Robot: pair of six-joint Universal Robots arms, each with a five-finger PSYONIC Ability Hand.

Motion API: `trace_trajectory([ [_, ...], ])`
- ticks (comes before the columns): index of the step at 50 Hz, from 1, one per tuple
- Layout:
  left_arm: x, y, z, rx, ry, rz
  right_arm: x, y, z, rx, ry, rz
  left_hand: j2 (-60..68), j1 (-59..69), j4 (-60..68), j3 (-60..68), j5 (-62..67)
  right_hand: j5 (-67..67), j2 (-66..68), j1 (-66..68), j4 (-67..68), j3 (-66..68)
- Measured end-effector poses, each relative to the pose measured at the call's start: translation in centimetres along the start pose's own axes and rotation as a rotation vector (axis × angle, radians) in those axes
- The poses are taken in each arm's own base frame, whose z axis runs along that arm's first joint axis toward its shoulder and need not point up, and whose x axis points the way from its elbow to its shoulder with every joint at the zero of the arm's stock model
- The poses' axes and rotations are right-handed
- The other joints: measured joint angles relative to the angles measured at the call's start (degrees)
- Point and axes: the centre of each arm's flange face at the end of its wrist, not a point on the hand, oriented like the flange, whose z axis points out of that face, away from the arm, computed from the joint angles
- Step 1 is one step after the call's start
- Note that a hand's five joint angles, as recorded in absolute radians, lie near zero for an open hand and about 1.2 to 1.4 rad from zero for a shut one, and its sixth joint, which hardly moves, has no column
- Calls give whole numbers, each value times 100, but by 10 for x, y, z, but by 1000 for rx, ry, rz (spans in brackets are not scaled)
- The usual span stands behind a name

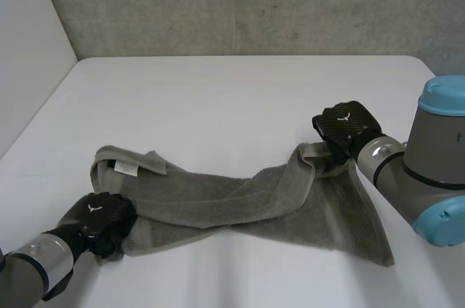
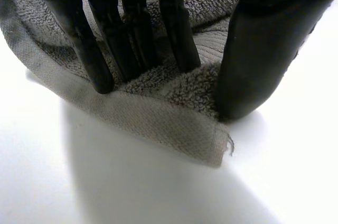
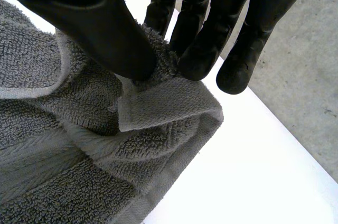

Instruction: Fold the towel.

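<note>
A grey towel (image 1: 240, 199) lies crumpled and twisted across the white table (image 1: 218, 97), running from near left to right. My left hand (image 1: 102, 217) rests on the towel's near-left corner. In the left wrist view its fingers (image 2: 132, 28) and thumb (image 2: 259, 55) stand tip-down on the towel (image 2: 174, 123), just behind the hemmed corner, with rumpled cloth between them. My right hand (image 1: 347, 128) holds the far-right corner. In the right wrist view the thumb (image 3: 90, 23) and fingertips (image 3: 200, 60) pinch a fold of the towel (image 3: 79, 155), lifting its hem.
A small white label (image 1: 125, 168) shows on the towel's folded-over far-left end. The table's far half is bare up to a grey wall (image 1: 240, 3). My right arm (image 1: 429, 170) stands beside the towel's right edge.
</note>
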Motion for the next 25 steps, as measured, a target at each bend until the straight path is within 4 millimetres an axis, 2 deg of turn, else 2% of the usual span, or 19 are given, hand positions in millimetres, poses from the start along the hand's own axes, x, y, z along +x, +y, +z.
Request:
trace_trajectory([
  [6,0,0,0,6,-2,4,0,0,0,-1,-1,0,769,1191,1232,1077,1222,0,0,0,0,0],
  [10,0,-2,0,13,-4,6,0,0,0,-1,-1,0,2233,2169,2376,2385,2158,0,0,0,0,0],
  [12,0,-3,0,18,-5,6,0,0,0,-1,-1,0,2594,2260,2671,2776,2327,0,0,0,0,0],
  [25,-1,-24,1,96,-20,25,2,-3,-1,7,3,1,2647,2274,2737,2823,2331,0,0,0,0,0],
])
